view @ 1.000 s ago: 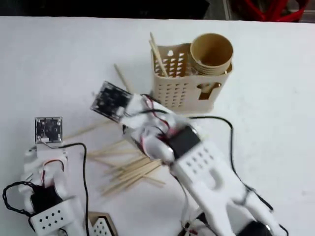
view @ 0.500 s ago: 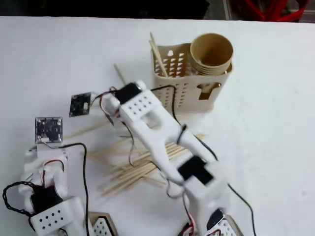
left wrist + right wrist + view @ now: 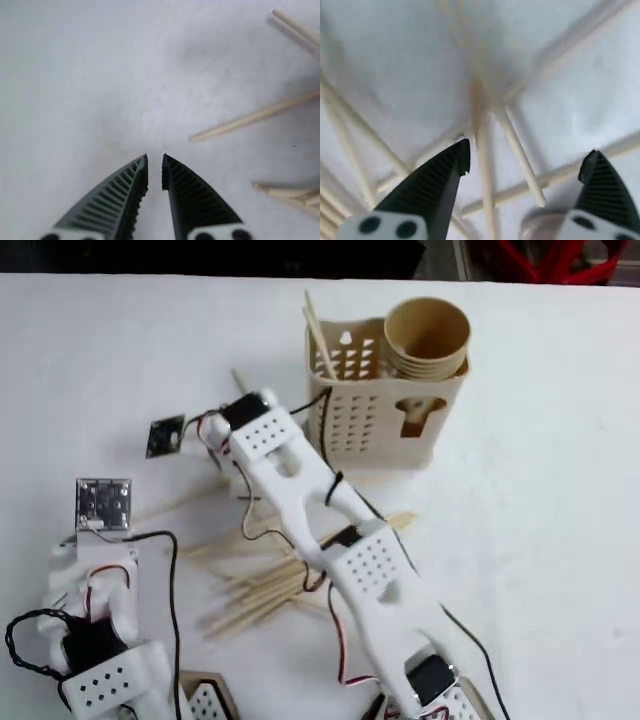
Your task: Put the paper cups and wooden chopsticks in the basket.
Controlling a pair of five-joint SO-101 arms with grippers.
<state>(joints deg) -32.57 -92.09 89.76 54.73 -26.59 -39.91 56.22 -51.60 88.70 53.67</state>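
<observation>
**Basket** point(image 3: 375, 430): upright on the table point(image 3: 560, 520), with two compartments. It serves as the reference for every entry below.

**Cups** point(image 3: 428, 335): a nested stack seated in the basket compartment farther from the loose heap. This half of the task is judged done.

**Stowed sticks** point(image 3: 318, 340): a few stand tilted in the basket's perforated compartment.

**Loose sticks** point(image 3: 262, 588): a flat heap on the table, in front of the basket toward the arm bases and apart from it. Many sticks cross one another.

**Right gripper** point(image 3: 527, 157): jaws spread wide and empty, low over crossing sticks. One stick point(image 3: 482, 150) runs lengthwise between the jaws, close to one finger. The right arm point(image 3: 300, 490) stretches over the heap toward the basket's perforated side.

**Left gripper** point(image 3: 155, 165): jaws drawn almost together with nothing between them, over bare table. It sits at the heap's fringe, well apart from the basket.

**Handling note:** the step in hand is judged to be taking a loose stick with the right gripper.
- Centre the jaws on a single stick, crosswise to its length and near its middle, so that it lifts level.
- Avoid the crossing point, where a pinch may drag the neighbouring sticks.
- Lower until the tips meet the table before closing, since thin round sticks are likely to roll or slip.
- Turn the stick upright before bringing it to the perforated compartment.
</observation>
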